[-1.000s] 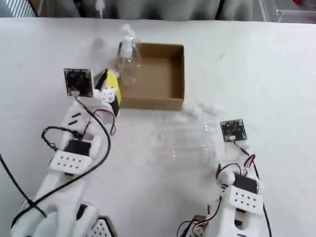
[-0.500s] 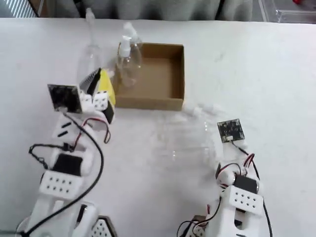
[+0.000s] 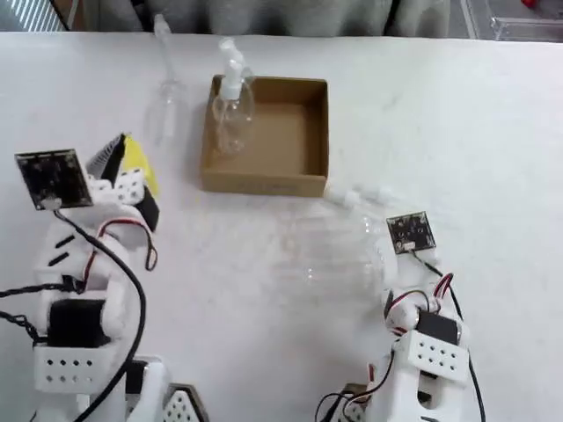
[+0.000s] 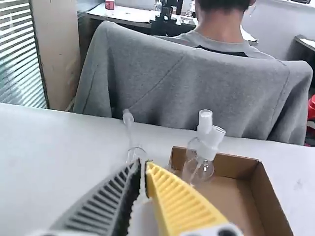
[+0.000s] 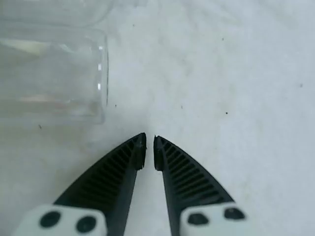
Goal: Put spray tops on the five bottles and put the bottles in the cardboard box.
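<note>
Left gripper (image 3: 121, 142) sits left of the box (image 3: 264, 184), apart from it, fingers pressed together on nothing. High view: two bottles stand upright inside the box against its left wall, with white spray tops fitted. A third bottle (image 3: 162, 92) stands outside, left of the box near its far corner, its clear body almost lost against the table (image 3: 475, 123). More clear bottles (image 3: 339, 255) lie on their sides in front of the box, and loose tops (image 3: 352, 195) lie just off its near right corner. Left wrist view: the grey and yellow fingers (image 4: 177, 201) meet at the tips and aim toward the third bottle, whose neck carries a small white fitting. Whether that is a full spray top cannot be told. Right wrist view: the right gripper (image 5: 147, 147) is low over the table, its tips nearly touching and empty, with a lying bottle just beside it. The step in hand is probably fetching the next bottle. Spread the fingers fully before closing. Grip the body below the shoulder, since the thin plastic looks light and easy to tip. Lower the bottle beside the two in the box without knocking them.
</note>
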